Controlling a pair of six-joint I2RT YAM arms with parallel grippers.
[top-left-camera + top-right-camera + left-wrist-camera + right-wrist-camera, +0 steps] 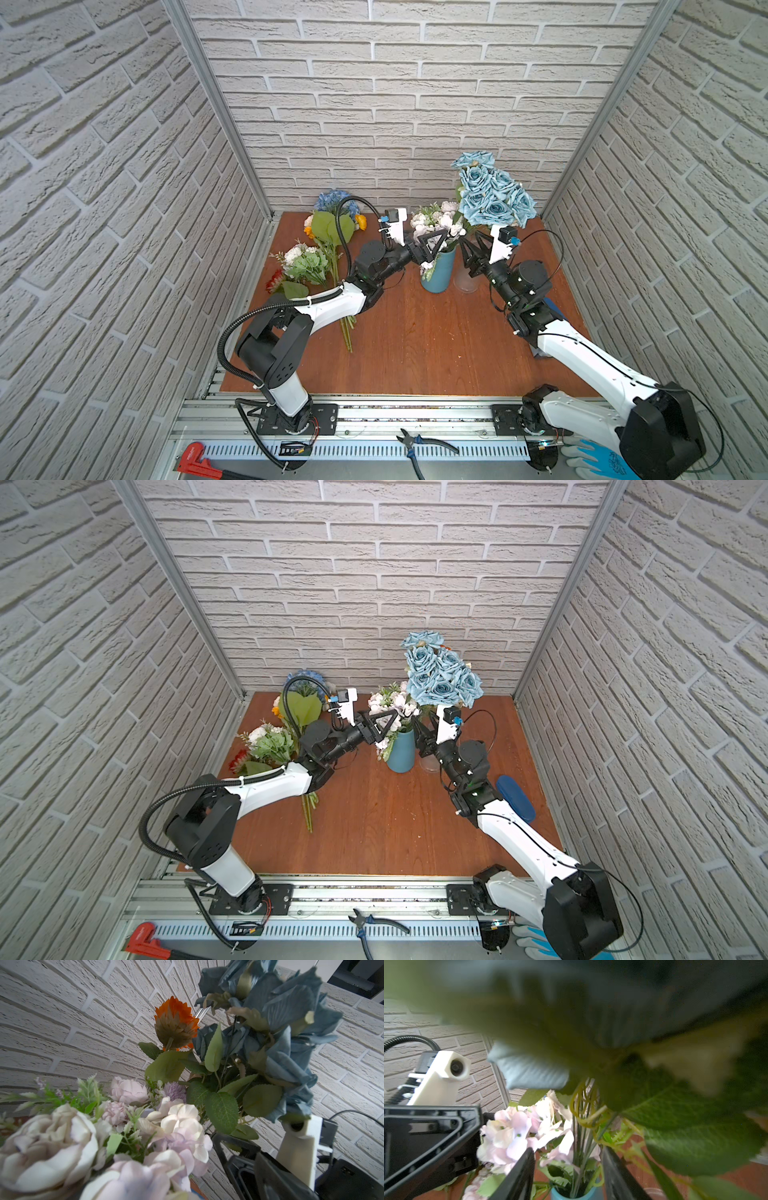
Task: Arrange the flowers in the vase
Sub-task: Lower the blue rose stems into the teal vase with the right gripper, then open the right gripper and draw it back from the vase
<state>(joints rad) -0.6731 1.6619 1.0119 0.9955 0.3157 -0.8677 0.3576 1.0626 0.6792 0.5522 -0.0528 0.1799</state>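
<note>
Right wrist view was largely taken up by blurred leaves. Beneath them the right gripper [568, 1149] was seen with its jaws parted. The thin green stems of the blue roses [492, 195] passed between the fingers [527, 1167] without being clamped and ran down into the mouth of the teal vase [438, 274]. The rose heads were carried high above the vase, tilted to its right in both top views. A white and lilac bunch [436, 218] was also stood in the vase, and the left gripper [435, 249] was held just beside it with jaws spread wide, nothing being gripped. A clear glass vase [465, 280] was placed just right of the teal vase. Remaining flowers [316, 257], a blue hydrangea [332, 201] among them, were seen lying on the wooden table [415, 340] well to the vase's left.
</note>
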